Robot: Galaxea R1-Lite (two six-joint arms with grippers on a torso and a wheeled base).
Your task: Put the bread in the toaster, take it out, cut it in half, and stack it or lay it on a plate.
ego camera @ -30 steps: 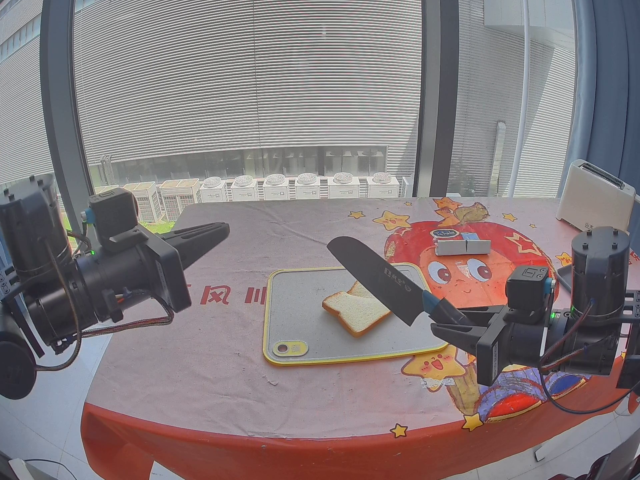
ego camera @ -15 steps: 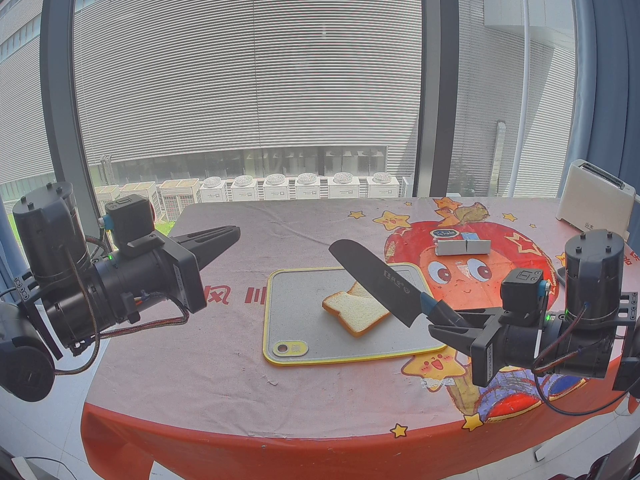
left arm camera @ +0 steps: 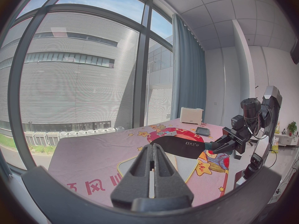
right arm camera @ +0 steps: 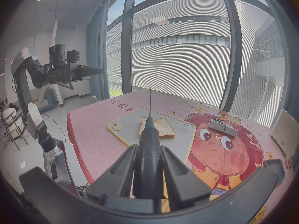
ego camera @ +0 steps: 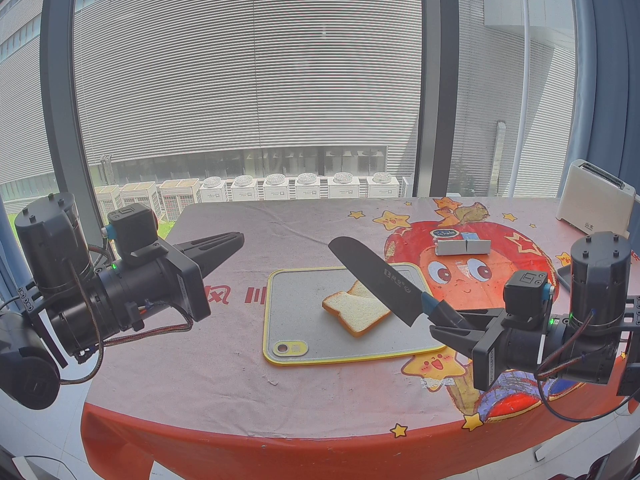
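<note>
Right claw (ego camera: 448, 323): clamped on my knife (ego camera: 377, 277) handle, blade on edge to slice.
Bread (ego camera: 357, 311): ahead, beneath the blade, flat on board (ego camera: 300, 315).
Left claw (ego camera: 233, 238): pinched together, well clear.

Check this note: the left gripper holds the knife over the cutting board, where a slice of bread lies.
One thing is wrong: the right gripper, not the left, holds the knife, as the head view shows; the left gripper is shut and empty. The rest stands: it is over the cutting board, where the slice of bread lies.
</note>
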